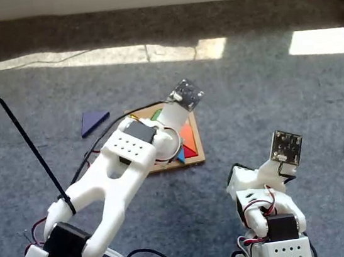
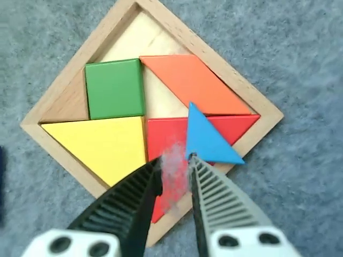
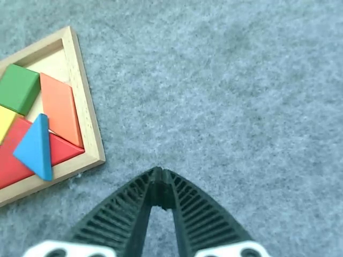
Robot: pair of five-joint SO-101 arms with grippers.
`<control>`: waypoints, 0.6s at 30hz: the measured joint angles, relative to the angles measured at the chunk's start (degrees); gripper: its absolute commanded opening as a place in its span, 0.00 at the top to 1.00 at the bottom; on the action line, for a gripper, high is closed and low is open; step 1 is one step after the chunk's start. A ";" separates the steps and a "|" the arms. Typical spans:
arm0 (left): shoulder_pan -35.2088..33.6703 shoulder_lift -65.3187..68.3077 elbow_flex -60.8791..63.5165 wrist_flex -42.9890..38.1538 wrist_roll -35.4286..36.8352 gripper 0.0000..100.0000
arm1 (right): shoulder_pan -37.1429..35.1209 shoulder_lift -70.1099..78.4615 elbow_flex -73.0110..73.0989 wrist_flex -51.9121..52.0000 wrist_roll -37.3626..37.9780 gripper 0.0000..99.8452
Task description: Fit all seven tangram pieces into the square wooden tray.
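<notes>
Blue triangle [image 2: 206, 140], loose atop red triangle [image 2: 166, 134] in tray [image 2: 252, 98].
Left gripper [image 2: 175, 160] narrowly parted, empty, tips at its near corner; right gripper [image 3: 159, 174] closed, well apart.

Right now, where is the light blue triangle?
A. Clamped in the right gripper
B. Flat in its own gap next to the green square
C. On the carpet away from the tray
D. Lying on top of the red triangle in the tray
D: the light blue triangle lies over the red triangle inside the tray, overlapping it rather than sitting flat in a gap of its own.
</notes>
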 measured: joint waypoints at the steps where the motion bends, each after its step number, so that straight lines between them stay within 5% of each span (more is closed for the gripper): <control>1: 0.00 0.44 0.00 -0.18 0.79 0.91 | 0.00 0.00 0.00 0.00 0.00 0.99; 18: 3.60 5.71 -2.11 -1.05 2.11 0.91 | 0.00 0.00 0.00 0.00 0.00 0.99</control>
